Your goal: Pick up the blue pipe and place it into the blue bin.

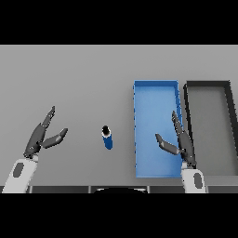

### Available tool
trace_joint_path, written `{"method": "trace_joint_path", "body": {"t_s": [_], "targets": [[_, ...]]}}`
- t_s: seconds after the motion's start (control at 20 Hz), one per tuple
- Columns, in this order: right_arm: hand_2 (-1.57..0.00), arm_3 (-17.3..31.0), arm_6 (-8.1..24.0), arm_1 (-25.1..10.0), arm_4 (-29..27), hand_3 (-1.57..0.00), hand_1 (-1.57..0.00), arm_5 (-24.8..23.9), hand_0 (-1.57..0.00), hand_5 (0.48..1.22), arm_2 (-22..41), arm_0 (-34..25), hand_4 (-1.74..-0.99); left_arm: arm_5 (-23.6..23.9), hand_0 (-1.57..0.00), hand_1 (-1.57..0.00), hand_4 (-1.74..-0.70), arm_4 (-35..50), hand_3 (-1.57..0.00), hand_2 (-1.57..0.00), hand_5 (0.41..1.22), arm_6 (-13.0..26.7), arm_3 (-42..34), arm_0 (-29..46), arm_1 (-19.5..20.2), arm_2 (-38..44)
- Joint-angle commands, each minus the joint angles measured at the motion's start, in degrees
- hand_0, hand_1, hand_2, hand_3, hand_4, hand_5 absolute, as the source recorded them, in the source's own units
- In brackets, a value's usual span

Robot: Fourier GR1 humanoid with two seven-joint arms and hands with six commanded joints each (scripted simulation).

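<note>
Both the left hand (41,137) and right hand (179,142) hover open and empty; the blue pipe (107,138) stands between them on the desk (83,79), the blue bin (155,88) under the right.

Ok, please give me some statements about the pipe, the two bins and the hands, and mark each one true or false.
1. The blue pipe lies inside the blue bin. False: it is on the table, to the left of the bin.
2. The right hand is over the blue bin. True.
3. The left hand holds the pipe. False: it is open, apart from the pipe.
4. A dark bin stands right of the blue bin. True.
</note>
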Motion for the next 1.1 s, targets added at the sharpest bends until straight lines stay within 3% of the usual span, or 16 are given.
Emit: {"method": "trace_joint_path", "body": {"t_s": [0.0, 0.1, 0.2, 0.4, 0.5, 0.9, 1.05], "targets": [[0.0, 0.19, 0.59, -0.22, -0.52, 0.0, 0.0, 0.26, 0.0, 0.592, -0.34, -0.4, -1.225, -1.47, 0.0, 0.0, -1.01, 0.7, 0.0, 0.0, 0.592, -0.5, -0.2, 0.11, 0.01, -0.41], [0.0, -0.17, 1.23, -0.14, -0.16, 0.0, 0.0, 0.31, 0.0, 0.587, 0.15, -0.83, -1.216, -3.94, 0.0, 0.0, -1.02, 0.85, 0.0, 0.0, 0.587, -1.11, -1.66, -0.15, 0.68, -1.76], [0.0, -0.19, -0.36, -0.43, 0.21, 0.0, 0.0, 0.28, 0.0, 0.589, 0.17, -0.47, -1.22, -6.17, 0.0, 0.0, -1.02, 0.05, 0.0, 0.0, 0.573, -1.24, -4.12, 1.48, 1.9, -3.86], [0.0, 0.03, -1.78, -0.76, 0.11, 0.0, 0.0, 0.8, 0.0, 0.606, 0.19, -0.68, -1.229, -10.22, 0.0, 0.0, -1.05, 0.94, 0.0, 0.0, 0.513, 4.03, -7.57, 0.66, 3.52, -6.96], [0.0, -0.48, -2.77, -1.13, -0.44, 0.0, 0.0, 1.2, 0.0, 0.606, -0.16, -0.15, -1.239, -11.19, 0.0, 0.0, -1.08, 0.28, 0.0, 0.0, 0.488, 6.09, -8.51, 0.53, 2.12, -9.59], [0.0, -0.99, -2.81, 0.3, 0.12, 0.0, 0.0, 0.59, 0.0, 0.617, 0.66, 0.76, -1.27, -12.36, 0.0, 0.0, -1.12, -4.47, 0.0, 0.0, 0.446, 7.05, -6.15, -2.91, -5.19, -16.44], [0.0, -1.3, -1.14, -0.08, -0.47, 0.0, 0.0, 0.54, 0.0, 0.615, -0.03, 0.62, -1.275, -11.69, 0.0, 0.0, -1.12, -6.48, 0.0, 0.0, 0.446, 8.03, -2.07, -5.22, -9.14, -17.95]]}}
